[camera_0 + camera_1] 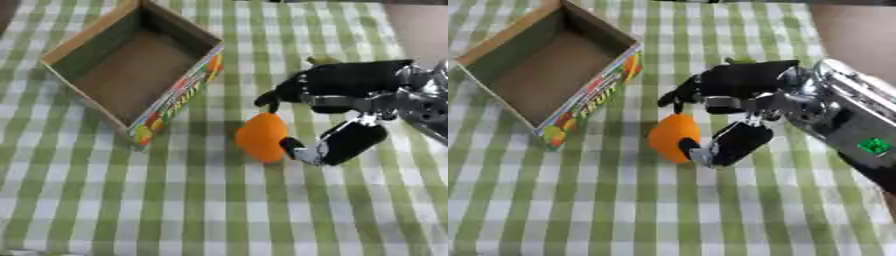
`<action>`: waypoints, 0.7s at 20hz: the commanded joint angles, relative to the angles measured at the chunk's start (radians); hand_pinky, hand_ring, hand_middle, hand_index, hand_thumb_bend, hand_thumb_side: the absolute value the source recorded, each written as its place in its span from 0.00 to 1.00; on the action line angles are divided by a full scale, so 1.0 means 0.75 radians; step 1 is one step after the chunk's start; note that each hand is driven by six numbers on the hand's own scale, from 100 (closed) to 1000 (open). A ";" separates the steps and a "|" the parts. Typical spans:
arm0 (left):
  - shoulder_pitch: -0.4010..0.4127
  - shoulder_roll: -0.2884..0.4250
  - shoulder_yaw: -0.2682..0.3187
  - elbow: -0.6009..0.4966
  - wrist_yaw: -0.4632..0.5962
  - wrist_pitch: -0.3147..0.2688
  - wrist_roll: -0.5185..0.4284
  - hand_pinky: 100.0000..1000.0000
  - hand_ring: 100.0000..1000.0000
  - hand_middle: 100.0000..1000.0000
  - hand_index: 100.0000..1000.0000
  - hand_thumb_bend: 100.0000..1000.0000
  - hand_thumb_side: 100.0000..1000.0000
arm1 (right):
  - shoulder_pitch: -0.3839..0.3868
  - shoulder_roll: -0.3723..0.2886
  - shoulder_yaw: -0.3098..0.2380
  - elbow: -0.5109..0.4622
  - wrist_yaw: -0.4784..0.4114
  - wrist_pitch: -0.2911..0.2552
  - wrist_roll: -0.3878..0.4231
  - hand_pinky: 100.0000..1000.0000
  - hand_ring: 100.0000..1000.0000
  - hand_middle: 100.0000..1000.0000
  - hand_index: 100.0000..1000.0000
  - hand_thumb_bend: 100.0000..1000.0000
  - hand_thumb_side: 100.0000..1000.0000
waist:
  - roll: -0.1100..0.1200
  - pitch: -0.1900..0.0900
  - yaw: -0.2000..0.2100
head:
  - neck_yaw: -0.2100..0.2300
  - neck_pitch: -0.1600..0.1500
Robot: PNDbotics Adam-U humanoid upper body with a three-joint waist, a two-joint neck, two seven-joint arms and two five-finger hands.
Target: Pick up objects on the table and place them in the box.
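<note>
Checked tablecloth (175, 210) aside, the orange fruit (261, 136) was found pinched between thumb and curled fingers of the right hand (346, 97), its long axis upright, the box (105, 35) lying to the left.

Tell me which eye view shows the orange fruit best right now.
The left eye view: the orange fruit shows nearly its whole rounded face there, with the right hand curled around its right side. The right eye view shows the same fruit, but the thumb covers more of its lower right. The box stands open to its left.
</note>
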 commanded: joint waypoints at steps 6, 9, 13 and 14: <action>-0.010 0.021 0.002 -0.020 0.010 -0.001 -0.010 0.72 0.69 0.68 0.83 0.13 0.40 | -0.018 0.023 0.001 0.045 0.029 -0.013 0.017 0.97 0.00 0.76 0.99 0.00 0.63 | 0.007 -0.021 0.006 | -0.007 -0.002; -0.010 0.018 0.002 -0.020 0.012 -0.001 -0.012 0.72 0.69 0.68 0.83 0.13 0.40 | -0.019 0.042 0.010 0.095 0.061 -0.027 0.010 0.97 0.00 0.76 0.99 0.00 0.64 | 0.008 -0.019 0.009 | -0.010 -0.005; -0.009 0.015 0.000 -0.020 0.014 0.000 -0.014 0.72 0.69 0.68 0.83 0.12 0.41 | -0.017 0.066 0.013 0.161 0.106 -0.060 -0.024 0.96 0.00 0.76 0.99 0.00 0.60 | 0.009 -0.014 0.011 | -0.015 -0.008; -0.009 0.015 0.000 -0.020 0.014 0.000 -0.015 0.72 0.69 0.68 0.83 0.12 0.41 | -0.017 0.072 0.015 0.175 0.114 -0.069 -0.031 0.96 0.00 0.76 0.99 0.00 0.60 | 0.009 -0.013 0.012 | -0.016 -0.009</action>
